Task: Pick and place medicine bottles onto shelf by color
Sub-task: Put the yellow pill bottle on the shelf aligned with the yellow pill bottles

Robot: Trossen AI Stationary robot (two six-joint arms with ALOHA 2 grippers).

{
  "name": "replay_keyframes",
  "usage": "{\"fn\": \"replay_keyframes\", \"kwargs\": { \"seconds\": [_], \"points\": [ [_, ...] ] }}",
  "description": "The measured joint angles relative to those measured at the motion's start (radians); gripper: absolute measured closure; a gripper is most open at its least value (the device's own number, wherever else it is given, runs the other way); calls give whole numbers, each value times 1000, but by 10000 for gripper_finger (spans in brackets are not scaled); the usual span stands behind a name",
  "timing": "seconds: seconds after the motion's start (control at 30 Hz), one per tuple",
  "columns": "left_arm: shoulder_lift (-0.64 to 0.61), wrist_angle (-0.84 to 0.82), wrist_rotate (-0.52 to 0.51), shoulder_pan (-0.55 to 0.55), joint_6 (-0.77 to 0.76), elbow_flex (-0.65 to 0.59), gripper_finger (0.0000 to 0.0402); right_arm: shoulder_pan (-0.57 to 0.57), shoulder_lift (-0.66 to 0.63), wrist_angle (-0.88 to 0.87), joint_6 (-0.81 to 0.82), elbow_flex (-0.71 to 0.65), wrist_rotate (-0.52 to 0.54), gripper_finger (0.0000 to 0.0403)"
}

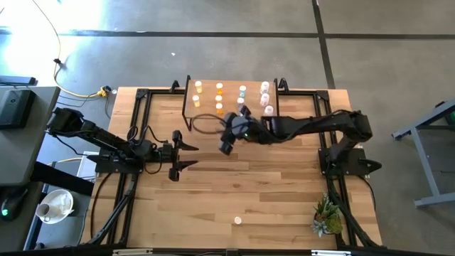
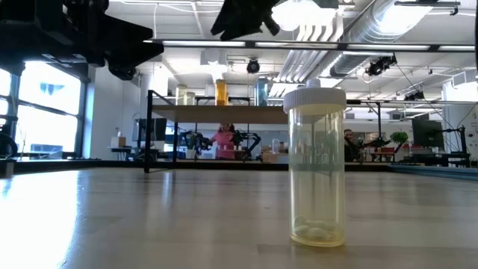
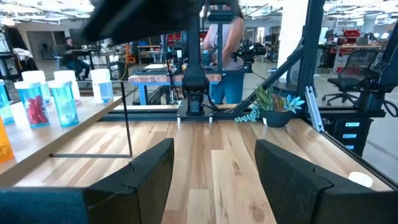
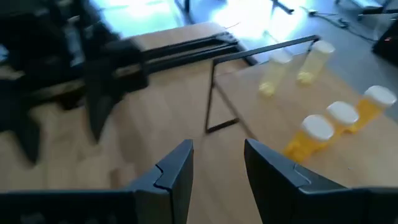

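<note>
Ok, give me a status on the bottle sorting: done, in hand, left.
Done: about ten medicine bottles stand in rows on the shelf. In hand: nothing; the right claw is open and empty by the shelf's near edge, and the left claw waits open at table left. Left: one yellowish bottle stands alone near the table's front edge.

Two dark jointed arms, matte black housings, black cables along each, angular wedge-shaped black jaws

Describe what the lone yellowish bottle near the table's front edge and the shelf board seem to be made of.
The yellowish cylindrical pill bottle looks like clear tinted plastic: pills show through its wall, under a ribbed, matte white cap.

The low rectangular light-wood shelf board appears to be wood, pale with visible grain, on thin black legs, probably metal.
</note>
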Motion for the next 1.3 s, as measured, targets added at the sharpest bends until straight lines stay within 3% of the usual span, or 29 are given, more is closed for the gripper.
{"fn": "replay_keyframes", "kwargs": {
  "seconds": [0.4,0.6,1.0,1.3],
  "points": [
    [0,-31,15,0,0,0,186,159,-52,-322,98,-4,4,267],
    [0,-50,77,0,0,0,186,257,-51,-464,245,-57,109,269],
    [0,-52,86,0,0,0,186,426,-51,-433,594,-254,104,270],
    [0,-52,83,0,0,0,186,557,-50,-248,654,-351,4,270]
  ]
}}
